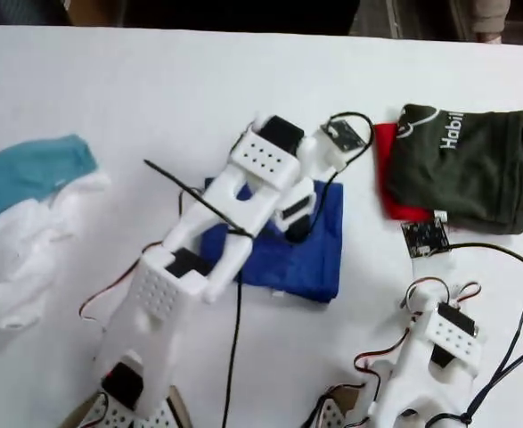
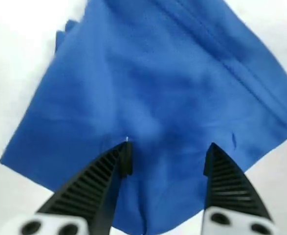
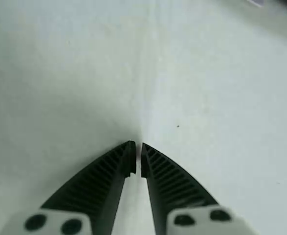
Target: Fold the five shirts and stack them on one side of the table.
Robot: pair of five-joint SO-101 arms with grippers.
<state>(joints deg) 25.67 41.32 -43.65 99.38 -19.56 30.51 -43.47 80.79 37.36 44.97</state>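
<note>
Left wrist view: shirt [image 2: 153, 98] beneath jaws

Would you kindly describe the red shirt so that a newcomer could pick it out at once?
Look at the right side of the white table in the high view, where two shirts lie stacked. The red shirt is the lower one, showing only as a strip beside the dark green shirt that covers it; no other cloth here is red.
</note>
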